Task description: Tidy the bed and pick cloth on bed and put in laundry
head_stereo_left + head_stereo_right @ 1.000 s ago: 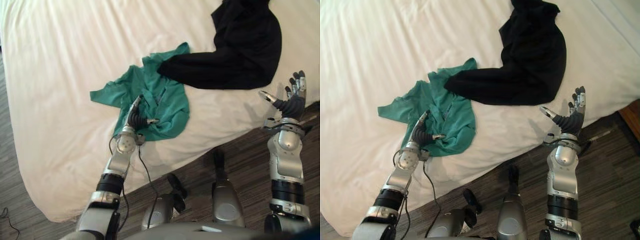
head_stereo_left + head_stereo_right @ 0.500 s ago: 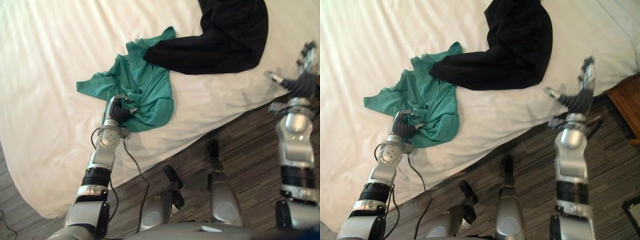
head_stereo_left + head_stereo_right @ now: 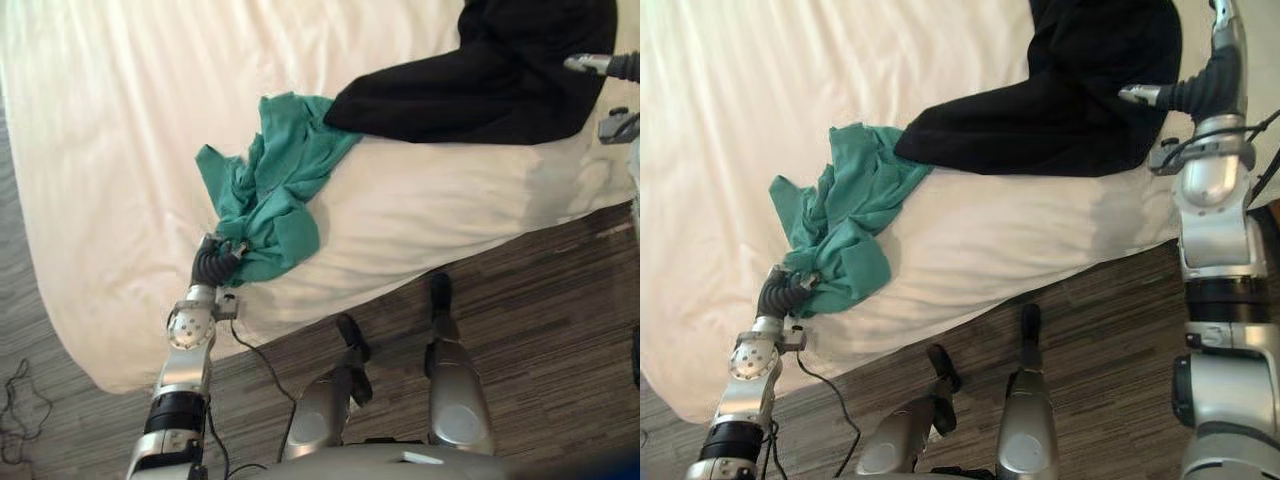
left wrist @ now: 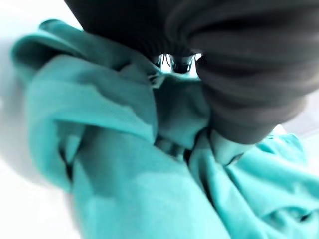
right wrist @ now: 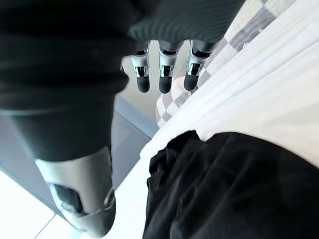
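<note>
A crumpled teal cloth [image 3: 272,185] lies near the bed's front edge, with the same teal cloth [image 4: 124,174] close up in the left wrist view. My left hand [image 3: 213,262] sits at its near corner, fingers curled into the fabric and gripping it. A black garment [image 3: 1070,100] spreads across the bed to the right, one sleeve reaching the teal cloth. My right hand [image 3: 1205,82] hovers above the black garment's right end with fingers [image 5: 164,74] straight, holding nothing.
The white bed sheet [image 3: 120,150] covers most of the view, and its front edge runs diagonally down to the left. Dark striped floor [image 3: 560,300] lies below the bed edge. Grey-and-white checked fabric [image 5: 234,35] shows past the right hand.
The left hand's fingers curled onto the teal cloth and drew it, bunched, toward the bed edge. The right arm rose to above the black garment. The camera shifted too.
</note>
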